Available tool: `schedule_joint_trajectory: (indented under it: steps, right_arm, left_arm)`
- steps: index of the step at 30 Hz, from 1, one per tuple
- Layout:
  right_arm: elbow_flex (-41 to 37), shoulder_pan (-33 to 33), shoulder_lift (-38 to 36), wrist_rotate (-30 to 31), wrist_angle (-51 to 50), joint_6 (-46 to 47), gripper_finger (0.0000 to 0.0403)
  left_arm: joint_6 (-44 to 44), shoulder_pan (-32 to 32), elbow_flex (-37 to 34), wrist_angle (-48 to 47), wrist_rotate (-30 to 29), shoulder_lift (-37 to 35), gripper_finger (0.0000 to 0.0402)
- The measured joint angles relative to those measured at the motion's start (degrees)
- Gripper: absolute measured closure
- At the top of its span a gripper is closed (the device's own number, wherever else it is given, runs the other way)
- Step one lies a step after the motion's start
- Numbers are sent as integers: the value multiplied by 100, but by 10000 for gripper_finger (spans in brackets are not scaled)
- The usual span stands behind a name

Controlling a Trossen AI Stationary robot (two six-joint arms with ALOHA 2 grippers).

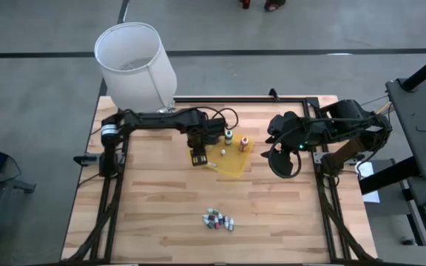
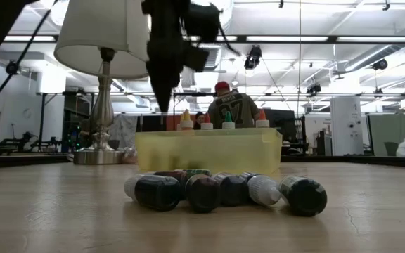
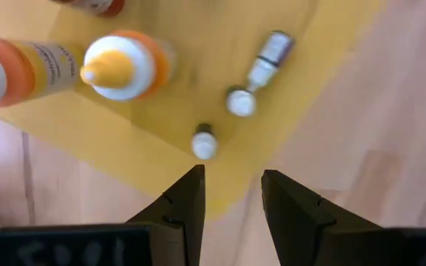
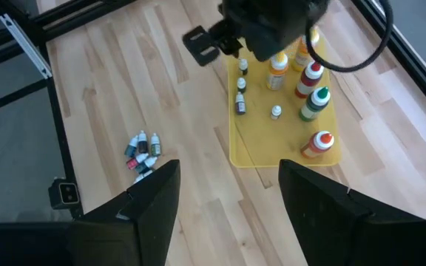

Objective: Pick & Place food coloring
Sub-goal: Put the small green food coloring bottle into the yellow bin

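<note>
My left gripper [image 3: 231,196] hangs over the near edge of the yellow tray [image 1: 237,167], fingers pointing down, jaws a little apart with nothing between them. I'd judge I'm either just clear of a drop or lining up on the next vial. Below the fingertips, on the tray, lie three tiny vials [image 3: 204,140], two standing on end with their pale caps up, the other tipped on its side beside them. They're in the tray's corner because that's the part I can reach straight down without brushing the tall bottles. The bigger squeeze bottles [image 4: 313,92] stand upright together at the tray's far side, pale tips up, orange, red and green ones showing, and a yellow-tipped one [image 3: 122,65] stands close to my fingers. The rest of the food coloring, a loose pile of small vials [image 1: 218,219], lies on bare wood table [image 1: 154,207] well apart from the tray, toward the front edge. That's the stock left to move, so the task looks partly done. My right gripper [image 4: 228,196] waits off at the table's right side, jaws wide apart and empty, high enough to look down on tray and pile without crowding the left arm. A lamp [image 1: 135,63] sits at the back left corner, clear of the work.
</note>
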Motion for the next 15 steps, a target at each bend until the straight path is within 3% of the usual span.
schedule_joint_trajectory:
  steps: [8,15]
  right_arm:
    - [-41,31,1,-3,10,0,181]
    - [-505,268,23,-2,302,-55,181]
  left_arm:
    - [-567,-788,-170,318,-4,-959,296]
    - [-1118,-1536,-518,1159,-111,-1967,296]
